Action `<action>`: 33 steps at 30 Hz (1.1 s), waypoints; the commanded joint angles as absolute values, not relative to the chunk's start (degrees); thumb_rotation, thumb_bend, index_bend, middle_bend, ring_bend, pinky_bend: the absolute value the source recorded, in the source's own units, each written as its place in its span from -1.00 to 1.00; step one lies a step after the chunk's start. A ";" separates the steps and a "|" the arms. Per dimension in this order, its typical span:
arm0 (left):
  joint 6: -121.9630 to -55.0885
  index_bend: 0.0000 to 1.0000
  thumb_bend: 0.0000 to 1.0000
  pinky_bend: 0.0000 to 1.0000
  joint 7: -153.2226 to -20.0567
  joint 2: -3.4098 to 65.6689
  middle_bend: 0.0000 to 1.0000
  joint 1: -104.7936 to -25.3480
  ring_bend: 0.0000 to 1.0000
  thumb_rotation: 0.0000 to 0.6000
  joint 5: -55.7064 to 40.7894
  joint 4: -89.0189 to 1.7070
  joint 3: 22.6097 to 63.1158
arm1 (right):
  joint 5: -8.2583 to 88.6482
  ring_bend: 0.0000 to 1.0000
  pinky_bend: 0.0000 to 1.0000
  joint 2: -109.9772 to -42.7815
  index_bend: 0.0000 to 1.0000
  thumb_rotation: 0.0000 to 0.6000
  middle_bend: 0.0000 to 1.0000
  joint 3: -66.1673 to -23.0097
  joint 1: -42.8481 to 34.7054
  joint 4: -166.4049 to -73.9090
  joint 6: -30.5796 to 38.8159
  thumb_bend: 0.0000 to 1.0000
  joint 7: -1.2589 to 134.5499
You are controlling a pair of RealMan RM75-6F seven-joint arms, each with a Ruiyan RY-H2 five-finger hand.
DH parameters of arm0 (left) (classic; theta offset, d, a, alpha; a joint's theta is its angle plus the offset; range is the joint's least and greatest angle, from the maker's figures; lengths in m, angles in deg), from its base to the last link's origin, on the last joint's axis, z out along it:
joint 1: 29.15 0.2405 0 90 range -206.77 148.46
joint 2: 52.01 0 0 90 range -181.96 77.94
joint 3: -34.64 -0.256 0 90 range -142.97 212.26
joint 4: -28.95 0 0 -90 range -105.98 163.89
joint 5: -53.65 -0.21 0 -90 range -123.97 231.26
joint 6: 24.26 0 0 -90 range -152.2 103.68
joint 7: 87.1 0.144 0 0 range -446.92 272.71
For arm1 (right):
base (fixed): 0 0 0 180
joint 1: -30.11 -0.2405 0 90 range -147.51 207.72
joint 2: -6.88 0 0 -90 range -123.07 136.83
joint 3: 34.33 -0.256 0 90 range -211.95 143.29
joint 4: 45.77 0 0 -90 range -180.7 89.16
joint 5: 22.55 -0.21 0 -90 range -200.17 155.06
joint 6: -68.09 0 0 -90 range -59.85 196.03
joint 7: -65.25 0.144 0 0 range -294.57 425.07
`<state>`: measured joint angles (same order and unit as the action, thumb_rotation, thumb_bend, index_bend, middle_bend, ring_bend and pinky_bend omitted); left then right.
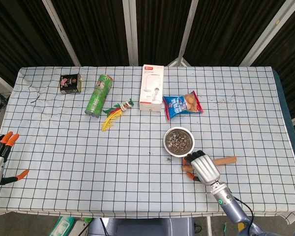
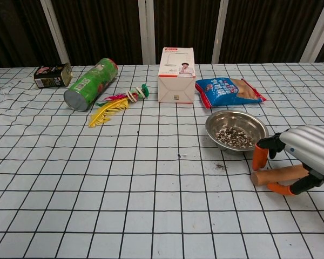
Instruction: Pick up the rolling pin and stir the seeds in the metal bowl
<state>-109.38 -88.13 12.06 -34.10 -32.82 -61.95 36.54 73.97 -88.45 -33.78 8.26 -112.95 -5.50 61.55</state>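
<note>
rolling pin wooden, lying flat | metal bowl holds seeds

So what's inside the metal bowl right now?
The metal bowl holds a layer of dark and pale seeds across its bottom. Nothing else shows in it; the rolling pin lies outside on the table, under the right hand. The bowl's floor under the seeds is hidden.

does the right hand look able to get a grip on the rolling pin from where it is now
Probably yes. The right hand arches over the rolling pin lying beside the metal bowl, fingers on either side. Nothing lies between them, though no firm grip shows yet.
</note>
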 commanded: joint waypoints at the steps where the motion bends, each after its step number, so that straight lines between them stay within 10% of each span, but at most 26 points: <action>1: -109.37 -0.93 -0.60 -1.00 -88.11 12.06 -1.00 -34.11 -1.00 1.00 -32.82 -61.98 36.54 | 73.67 -0.14 -0.25 -88.82 -0.03 1.00 -0.04 -33.87 8.10 -112.72 -5.24 -0.43 61.41; 33: -109.30 -0.93 -0.60 -1.00 -87.86 12.05 -1.00 -34.17 -1.00 1.00 -32.64 -62.24 36.59 | 72.78 0.04 0.03 -90.01 0.17 1.00 0.12 -32.86 7.69 -110.43 -5.18 -0.18 61.81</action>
